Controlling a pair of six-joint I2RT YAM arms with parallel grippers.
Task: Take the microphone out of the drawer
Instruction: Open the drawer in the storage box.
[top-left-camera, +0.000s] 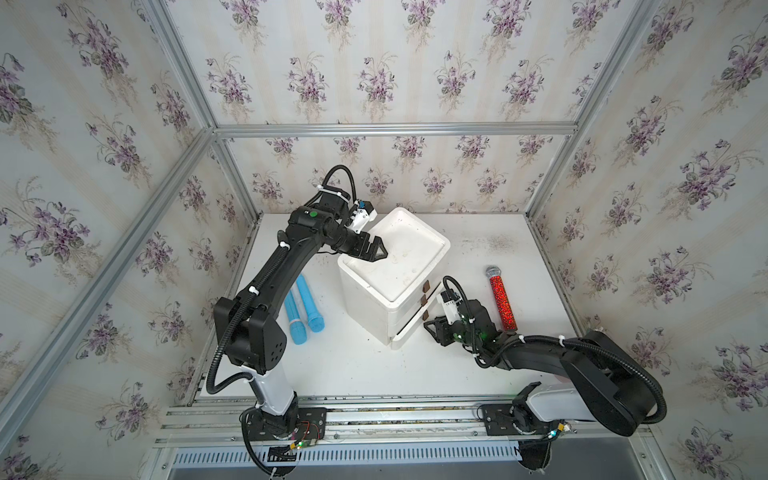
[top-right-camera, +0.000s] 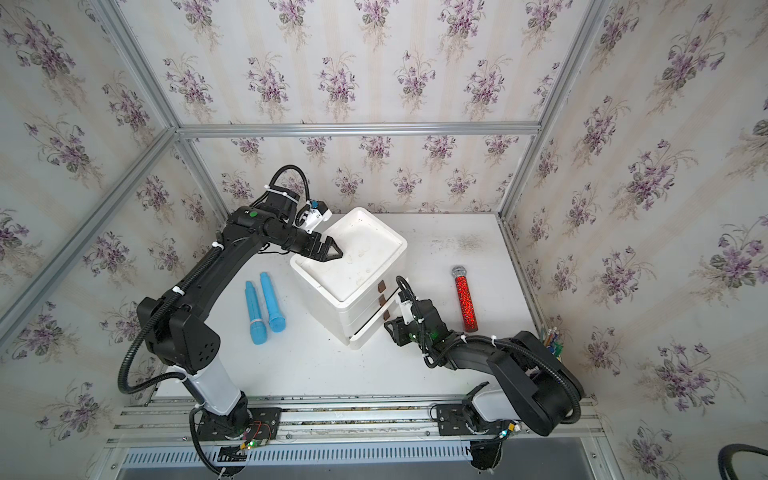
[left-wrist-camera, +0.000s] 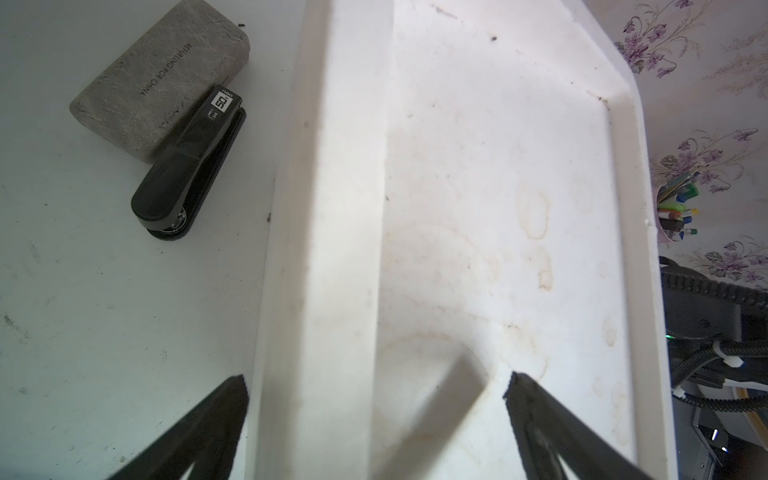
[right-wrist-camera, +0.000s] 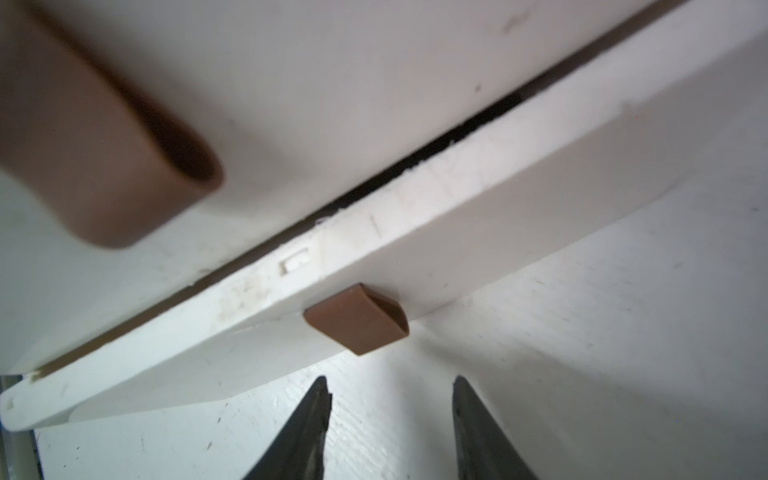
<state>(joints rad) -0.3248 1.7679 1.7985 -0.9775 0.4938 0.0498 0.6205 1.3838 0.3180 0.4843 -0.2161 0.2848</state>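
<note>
My right pincer (right-wrist-camera: 390, 386): jaws apart and empty, just short of the brown handle (right-wrist-camera: 356, 319) of the lowest drawer (top-left-camera: 409, 334), which stands slightly ajar.
The red glitter microphone with silver head (top-left-camera: 501, 299): flat on the white counter (top-left-camera: 353, 365), outside the white plastic drawer cabinet (top-left-camera: 365, 299); near my right pincer, on its side away from the cabinet, untouched.
My left pincer (left-wrist-camera: 374, 380): wide open, astride the cabinet's top edge.

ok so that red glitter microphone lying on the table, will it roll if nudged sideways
Probably: the red glitter microphone is a round tube lying flat on the table, so a sideways nudge would likely roll it. It looks straight and rigid. Its wider silver head might curve the roll.
</note>
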